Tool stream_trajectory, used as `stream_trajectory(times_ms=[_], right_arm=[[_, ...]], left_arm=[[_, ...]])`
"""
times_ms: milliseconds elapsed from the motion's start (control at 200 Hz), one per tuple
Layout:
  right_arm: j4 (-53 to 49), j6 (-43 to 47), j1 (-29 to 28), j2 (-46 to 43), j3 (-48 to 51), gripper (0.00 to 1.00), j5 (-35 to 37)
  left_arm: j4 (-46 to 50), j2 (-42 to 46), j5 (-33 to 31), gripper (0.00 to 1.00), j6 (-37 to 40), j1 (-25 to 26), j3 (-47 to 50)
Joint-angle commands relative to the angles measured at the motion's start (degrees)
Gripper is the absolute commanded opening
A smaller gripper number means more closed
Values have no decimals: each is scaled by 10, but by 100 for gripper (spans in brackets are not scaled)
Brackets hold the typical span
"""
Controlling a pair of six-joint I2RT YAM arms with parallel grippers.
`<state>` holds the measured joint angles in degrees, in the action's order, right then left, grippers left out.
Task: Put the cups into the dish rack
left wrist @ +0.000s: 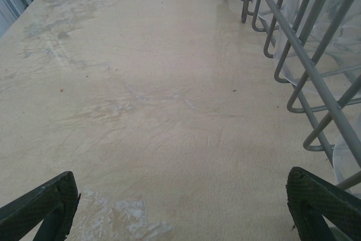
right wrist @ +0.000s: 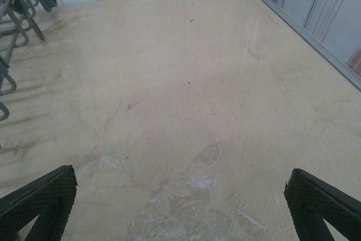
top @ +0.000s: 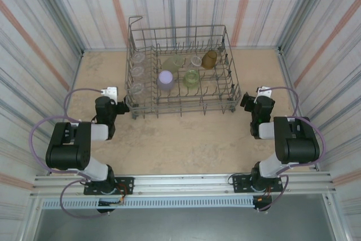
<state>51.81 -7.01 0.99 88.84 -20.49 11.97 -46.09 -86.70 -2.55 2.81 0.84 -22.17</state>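
Our left gripper [left wrist: 183, 190] and right gripper [right wrist: 180, 187] gape empty; the cups [top: 166, 79] sit in the rack [top: 180, 104] between them (all loaded, we judge), so we pull back clear of its wires.

I'm looking at a beige, mottled table [top: 186, 145]. Both wrist views show its surface scuffed with whitish smears [right wrist: 197, 196]. The grey wire dish rack [top: 180, 77] stands directly on it, toward the far side and roughly centred, with its feet on the surface.
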Motion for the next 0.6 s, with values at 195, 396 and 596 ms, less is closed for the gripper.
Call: stream_trajectory(times_ms=[195, 396, 596], right_arm=[[-15, -2, -5, -3, -8, 99, -2], [-15, -1, -6, -4, -8, 99, -2], [-15, -1, -6, -4, -8, 99, -2]], left_arm=[[5, 3, 20, 99, 3, 2, -11], [5, 2, 20, 99, 4, 3, -10], [5, 3, 20, 99, 3, 2, -10]])
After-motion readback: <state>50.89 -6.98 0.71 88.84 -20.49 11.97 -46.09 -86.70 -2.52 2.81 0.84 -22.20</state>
